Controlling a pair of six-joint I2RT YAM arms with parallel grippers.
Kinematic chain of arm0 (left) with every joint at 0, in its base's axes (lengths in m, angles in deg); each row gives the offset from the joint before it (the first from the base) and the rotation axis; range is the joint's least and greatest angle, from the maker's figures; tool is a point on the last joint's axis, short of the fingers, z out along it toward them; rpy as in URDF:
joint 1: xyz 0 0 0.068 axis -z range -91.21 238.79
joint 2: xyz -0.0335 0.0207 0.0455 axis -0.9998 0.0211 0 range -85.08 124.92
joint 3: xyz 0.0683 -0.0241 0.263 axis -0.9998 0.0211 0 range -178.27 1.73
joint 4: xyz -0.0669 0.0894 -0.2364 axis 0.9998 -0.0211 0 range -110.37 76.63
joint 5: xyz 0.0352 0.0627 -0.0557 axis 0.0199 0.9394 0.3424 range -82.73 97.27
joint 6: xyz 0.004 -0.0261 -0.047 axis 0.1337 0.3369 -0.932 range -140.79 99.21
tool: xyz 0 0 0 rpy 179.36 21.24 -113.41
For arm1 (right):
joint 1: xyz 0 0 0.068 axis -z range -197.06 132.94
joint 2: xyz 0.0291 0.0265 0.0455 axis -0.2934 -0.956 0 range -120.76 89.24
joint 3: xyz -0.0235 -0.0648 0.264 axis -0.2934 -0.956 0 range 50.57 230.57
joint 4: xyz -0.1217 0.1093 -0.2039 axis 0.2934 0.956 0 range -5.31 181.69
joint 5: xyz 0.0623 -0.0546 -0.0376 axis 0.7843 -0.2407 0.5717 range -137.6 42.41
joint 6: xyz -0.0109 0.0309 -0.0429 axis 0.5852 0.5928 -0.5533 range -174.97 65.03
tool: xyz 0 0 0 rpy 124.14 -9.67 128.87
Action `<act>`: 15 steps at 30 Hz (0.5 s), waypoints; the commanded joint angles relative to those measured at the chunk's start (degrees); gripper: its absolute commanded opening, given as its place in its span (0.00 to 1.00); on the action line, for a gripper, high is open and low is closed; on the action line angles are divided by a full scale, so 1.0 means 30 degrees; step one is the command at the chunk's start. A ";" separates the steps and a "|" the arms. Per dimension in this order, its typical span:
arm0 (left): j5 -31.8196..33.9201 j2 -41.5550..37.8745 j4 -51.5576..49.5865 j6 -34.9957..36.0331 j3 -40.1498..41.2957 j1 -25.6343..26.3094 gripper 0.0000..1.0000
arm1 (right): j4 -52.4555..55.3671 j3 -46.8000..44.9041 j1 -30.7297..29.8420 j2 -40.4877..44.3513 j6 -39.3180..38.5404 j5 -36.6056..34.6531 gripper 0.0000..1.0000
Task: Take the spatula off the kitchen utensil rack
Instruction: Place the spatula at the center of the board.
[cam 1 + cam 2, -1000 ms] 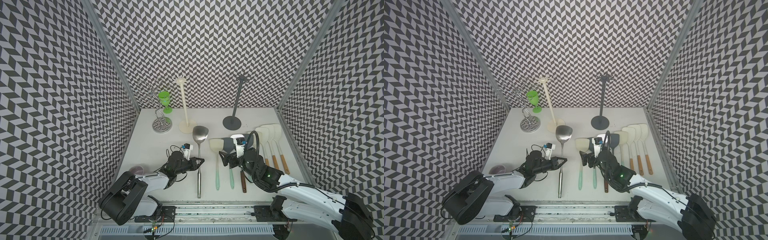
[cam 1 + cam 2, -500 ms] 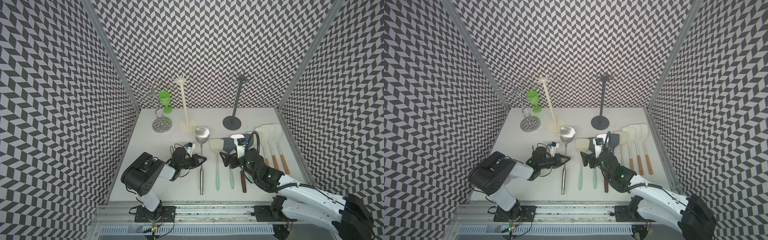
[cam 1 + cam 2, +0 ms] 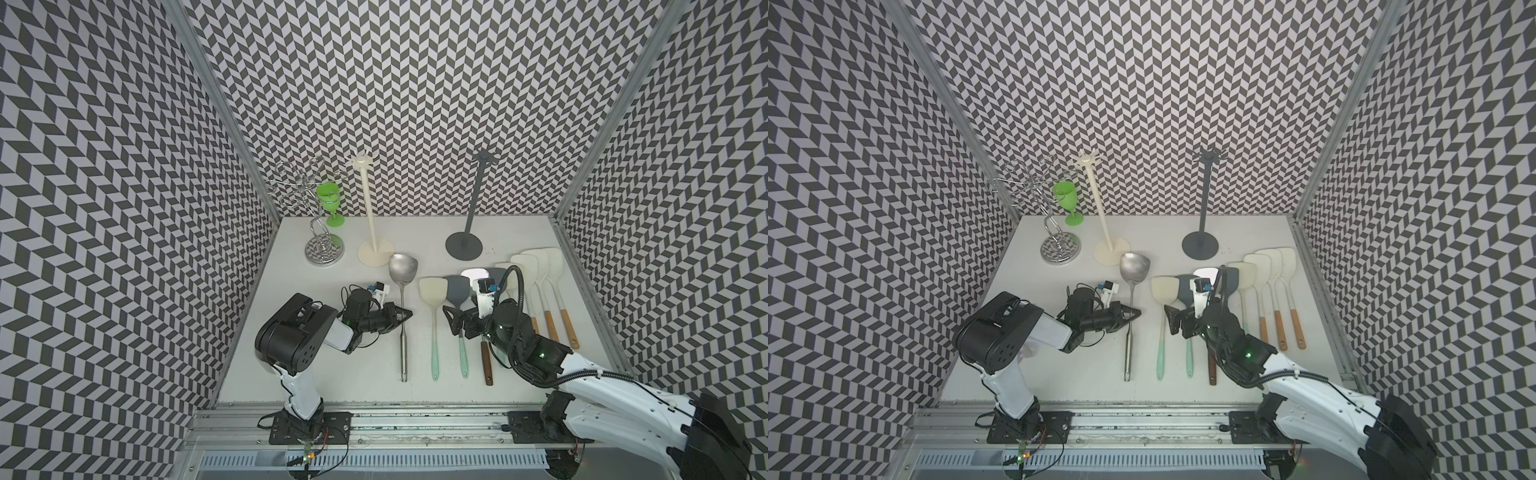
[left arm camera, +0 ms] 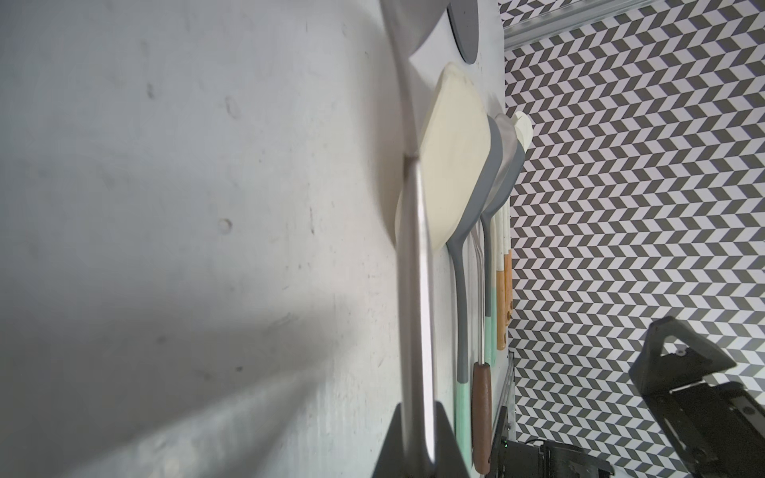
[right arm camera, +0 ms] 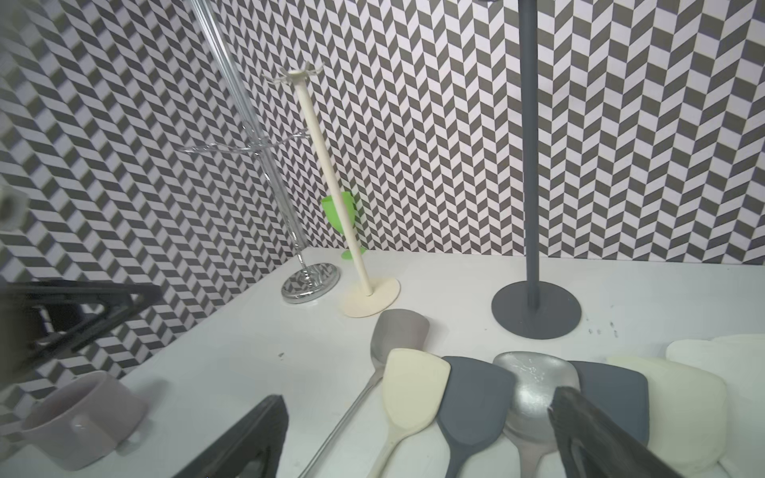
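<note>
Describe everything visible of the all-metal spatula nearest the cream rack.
The steel spatula is one piece of dull silver metal: a broad, slightly dished blade with rounded corners and a long straight handle, thicker toward its end. It is held lengthwise just above the white table, blade close by the cream rack's base, whether touching cannot be told. The left pincer is shut on its handle about midway. The cream-bladed spatula lies parallel beside it, apart.

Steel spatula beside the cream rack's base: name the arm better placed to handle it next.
Left. The left gripper is shut on the handle of the steel spatula, as the left wrist view shows. The right gripper stands open over the grey spatula, farther off.
</note>
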 commanded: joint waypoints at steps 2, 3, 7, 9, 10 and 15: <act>-0.0727 0.0137 -0.0793 0.0693 -0.1009 -0.0016 0.00 | -0.0846 -0.0175 0.0201 0.0581 0.0208 0.0198 1.00; -0.0672 0.0200 -0.1514 0.0945 -0.1253 -0.0015 0.00 | -0.0817 -0.0175 0.0217 0.0639 0.0194 0.0268 1.00; -0.0682 0.0513 -0.2922 0.1500 -0.1982 -0.0006 0.04 | -0.0818 -0.0249 0.0304 0.0825 0.0198 0.0365 1.00; -0.0672 0.0717 -0.3371 0.1638 -0.2244 -0.0020 0.05 | -0.0867 -0.0326 0.0341 0.0918 0.0206 0.0392 1.00; -0.0615 0.0802 -0.3450 0.1629 -0.2296 -0.0017 0.06 | -0.0873 -0.0366 0.0364 0.0969 0.0223 0.0406 1.00; -0.0595 0.1373 -0.3773 0.1602 -0.2648 0.0021 0.14 | -0.0860 -0.0526 0.0421 0.1207 0.0282 0.0485 1.00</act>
